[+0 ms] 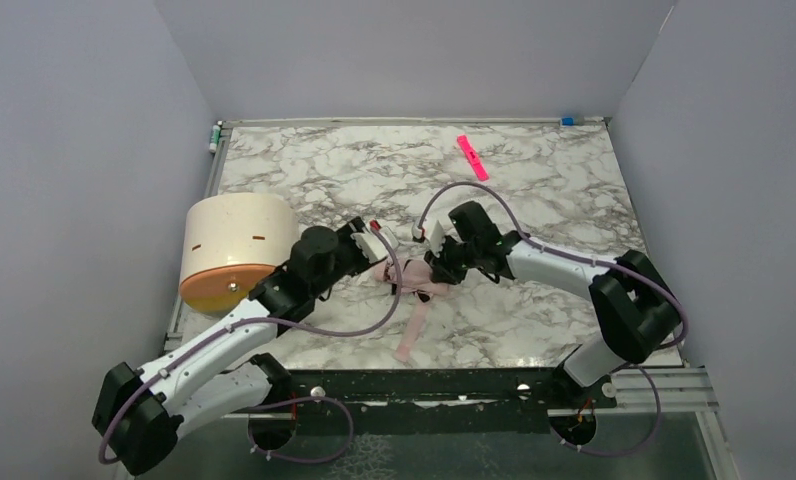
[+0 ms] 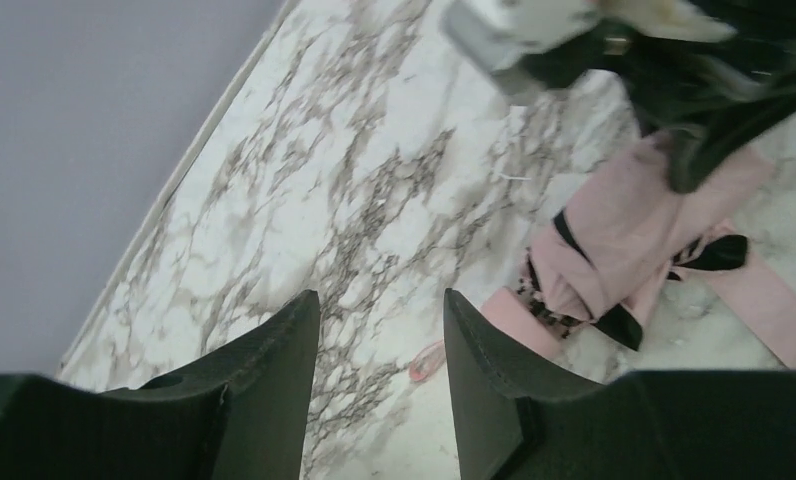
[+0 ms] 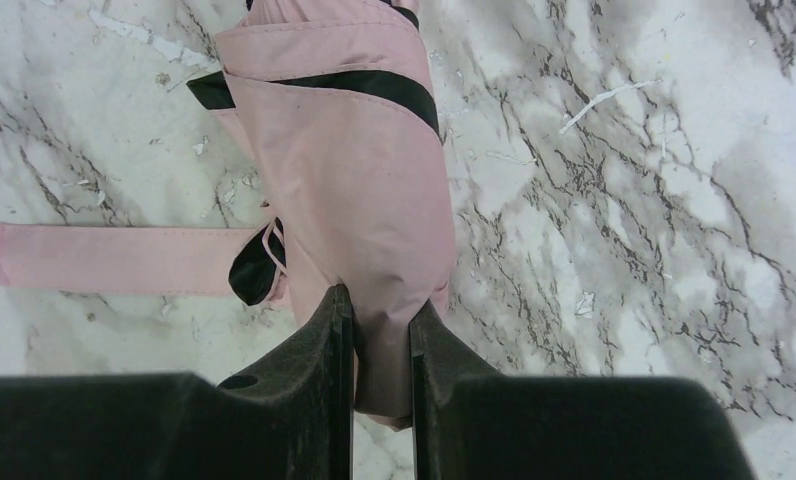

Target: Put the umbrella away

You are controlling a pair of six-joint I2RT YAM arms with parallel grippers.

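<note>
Tabletop [image 1: 324,170] with a white-and-grey marble pattern, enclosed by plain pale walls, with both arms reaching in toward its middle. The umbrella [image 1: 414,290] – pale pink fabric with black lining showing at the folds – lies collapsed and crumpled on the marble between the two arms, slightly nearer the front edge than the back. Its pink strap [image 3: 104,258] lies flat on the surface, running away from the bundle.

Right gripper [image 3: 381,310]: jaws nearly together, pinching a fold of the pink fabric at one end of the bundle; the cloth fills the narrow gap between them.

Left gripper [image 2: 382,310]: jaws parted and holding nothing, poised over bare marble just beside the umbrella, which appears to the right in the left wrist view.

A cream cylinder [image 1: 234,250] with an orange end lies on its side at the left edge of the surface, behind the left arm. A bright pink strip [image 1: 472,157] lies flat near the back edge – well apart from the umbrella.
</note>
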